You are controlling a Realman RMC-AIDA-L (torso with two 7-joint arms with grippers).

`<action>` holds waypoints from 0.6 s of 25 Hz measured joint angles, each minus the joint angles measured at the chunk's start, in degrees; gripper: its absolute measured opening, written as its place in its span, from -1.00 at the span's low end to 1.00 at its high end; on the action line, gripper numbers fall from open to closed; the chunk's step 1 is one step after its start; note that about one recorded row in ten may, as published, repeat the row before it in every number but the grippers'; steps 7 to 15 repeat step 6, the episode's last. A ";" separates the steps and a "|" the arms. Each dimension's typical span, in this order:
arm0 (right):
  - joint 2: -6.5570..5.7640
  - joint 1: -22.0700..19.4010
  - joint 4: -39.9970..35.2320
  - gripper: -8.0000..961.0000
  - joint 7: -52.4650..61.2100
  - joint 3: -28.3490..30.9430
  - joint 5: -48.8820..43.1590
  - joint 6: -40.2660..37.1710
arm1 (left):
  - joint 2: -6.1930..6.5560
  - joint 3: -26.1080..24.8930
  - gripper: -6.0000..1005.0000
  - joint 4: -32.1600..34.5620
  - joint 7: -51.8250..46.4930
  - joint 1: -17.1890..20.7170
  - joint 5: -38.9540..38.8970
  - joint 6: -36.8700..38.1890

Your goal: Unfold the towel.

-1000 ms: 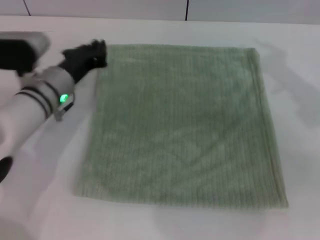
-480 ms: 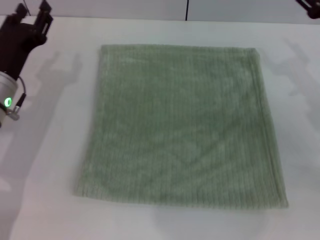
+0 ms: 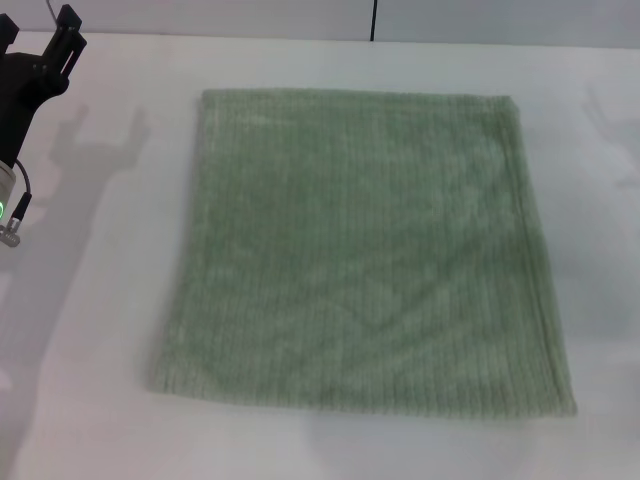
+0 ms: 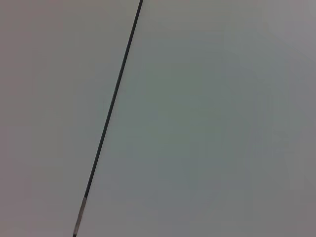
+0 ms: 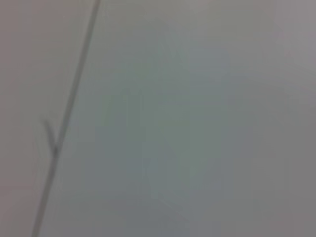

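Note:
The pale sage-green towel [image 3: 362, 250] lies spread flat as one large ribbed square on the white table [image 3: 100, 300], hems showing along its right and near edges. My left gripper [image 3: 38, 30] is raised at the far left, well clear of the towel's far left corner, open with nothing between its fingers. Its shadow falls on the table beside it. My right gripper is out of view. Both wrist views show only a plain grey wall with a dark seam [image 4: 111, 108].
White table surface surrounds the towel on all sides. A wall with a dark vertical seam [image 3: 374, 18] runs along the table's far edge. A faint shadow [image 3: 615, 120] lies at the far right.
My left gripper has drawn back from the towel's far left corner, up and to the left. The right gripper, glimpsed at the top right half a second ago, has left the view. The towel lies unmoved.

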 joint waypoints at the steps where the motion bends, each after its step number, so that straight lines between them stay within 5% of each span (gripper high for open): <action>1: 0.04 0.49 1.37 0.66 -0.77 -0.05 1.94 -0.45 | 0.00 -0.01 0.65 0.00 0.21 0.00 0.00 0.01; 15: 0.04 0.51 2.63 0.66 -0.93 0.28 3.12 -1.06 | -0.04 -0.02 0.65 0.29 0.32 0.00 -0.02 0.08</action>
